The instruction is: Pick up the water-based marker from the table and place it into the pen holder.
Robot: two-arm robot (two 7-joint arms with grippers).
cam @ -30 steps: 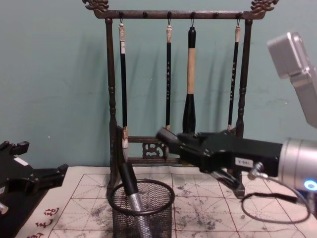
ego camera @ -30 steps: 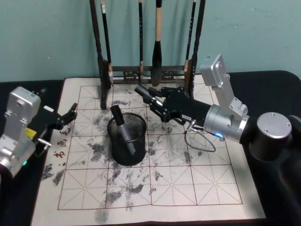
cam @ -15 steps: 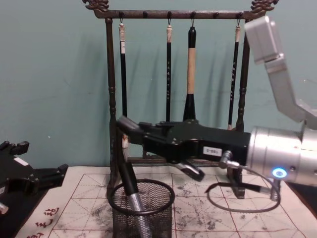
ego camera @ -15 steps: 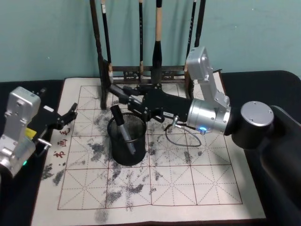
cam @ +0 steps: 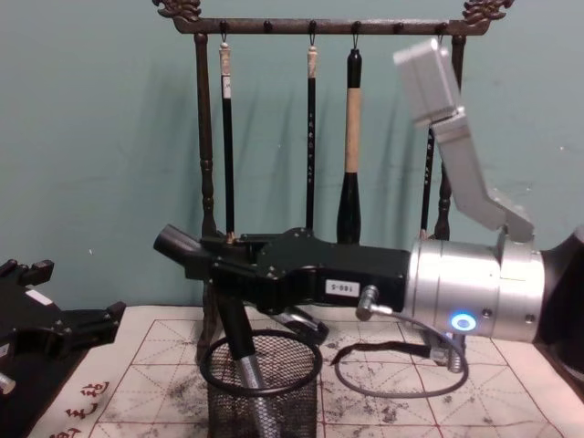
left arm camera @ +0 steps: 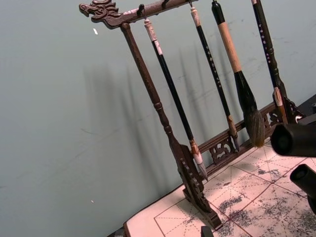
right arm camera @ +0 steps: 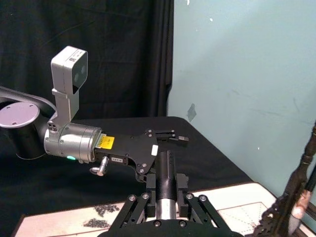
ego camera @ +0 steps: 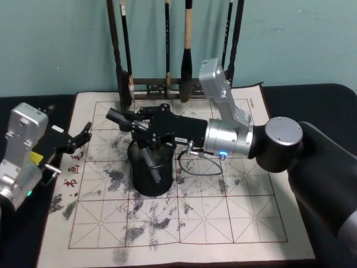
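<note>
Right gripper (ego camera: 120, 120) stretches in from the right, low over the pen holder (ego camera: 146, 183) at mid-counter. The marker (cam: 239, 333) is held in the gripper above the holder; another stands tilted inside. Left gripper (ego camera: 86, 138) sits parked far left, spread wide.

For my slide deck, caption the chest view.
Right gripper holds a marker over the mesh pen holder, which contains another marker.

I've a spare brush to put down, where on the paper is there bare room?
Bare: the paper in front of the pen holder, out to its near right corner. Crowded: the middle, with the right claw over the holder; the brush rack behind; the left claw at the left edge.
</note>
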